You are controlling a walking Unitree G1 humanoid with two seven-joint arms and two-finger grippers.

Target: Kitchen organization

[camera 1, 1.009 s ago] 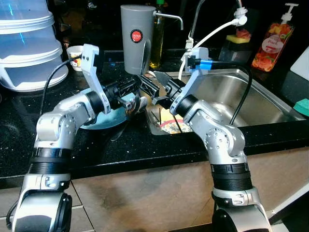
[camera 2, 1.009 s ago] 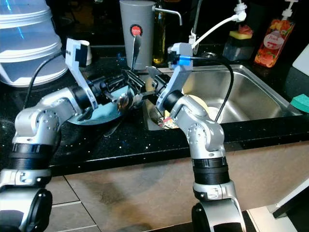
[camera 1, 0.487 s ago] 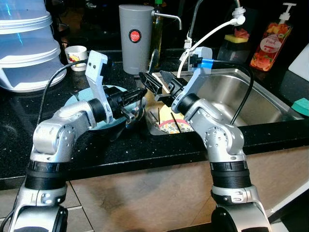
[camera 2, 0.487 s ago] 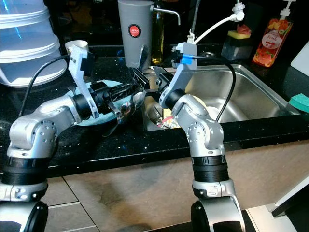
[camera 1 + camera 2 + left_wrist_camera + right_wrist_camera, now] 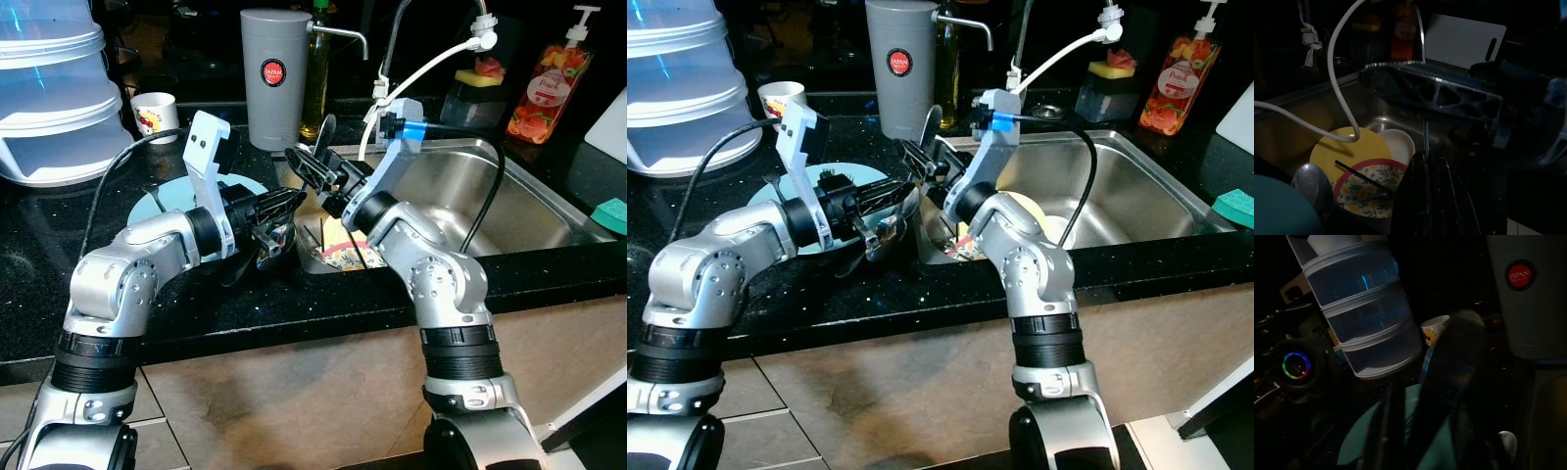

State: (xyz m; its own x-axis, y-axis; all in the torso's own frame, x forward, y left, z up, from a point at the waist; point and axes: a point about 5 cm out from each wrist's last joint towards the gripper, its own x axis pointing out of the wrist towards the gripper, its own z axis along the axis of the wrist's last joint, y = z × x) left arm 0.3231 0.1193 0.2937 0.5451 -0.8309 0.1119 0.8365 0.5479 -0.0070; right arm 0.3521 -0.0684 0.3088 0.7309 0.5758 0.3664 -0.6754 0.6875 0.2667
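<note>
Black worktop by the sink [image 5: 509, 186]: right tool [image 5: 312, 168] is clamped on a spatula [image 5: 324, 135], left tool [image 5: 279, 208] looks closed on the end of its handle; crossed arms could clash and drop cutlery

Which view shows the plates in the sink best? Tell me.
The left wrist view: the yellow plate and the floral plate lie stacked in the sink, seen nearly whole though dim. Both eye views show just a sliver of them behind the right arm.
</note>
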